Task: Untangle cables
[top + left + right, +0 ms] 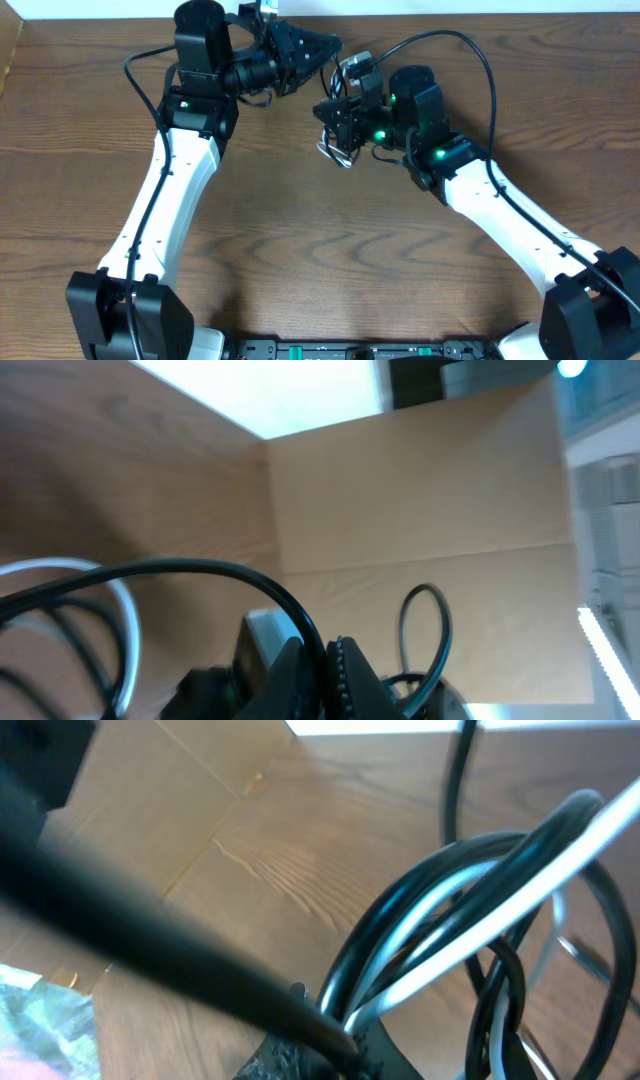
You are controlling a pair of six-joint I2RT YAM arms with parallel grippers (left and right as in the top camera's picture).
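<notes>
Where the right gripper (345, 1055) sits at the bottom of its wrist view, its fingers pinch a bunch of black and white cables (440, 920), whose loops spill out over the wooden table (300, 260). Farther back, the left gripper (322, 660) seems pressed together on one black strand, though that view is blurred.

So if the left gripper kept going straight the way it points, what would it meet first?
Probably the thick black cord arching over the right arm, the loop ahead of the left gripper in its wrist view. Depth is unclear; it might pass beside it toward the cardboard wall.
</notes>
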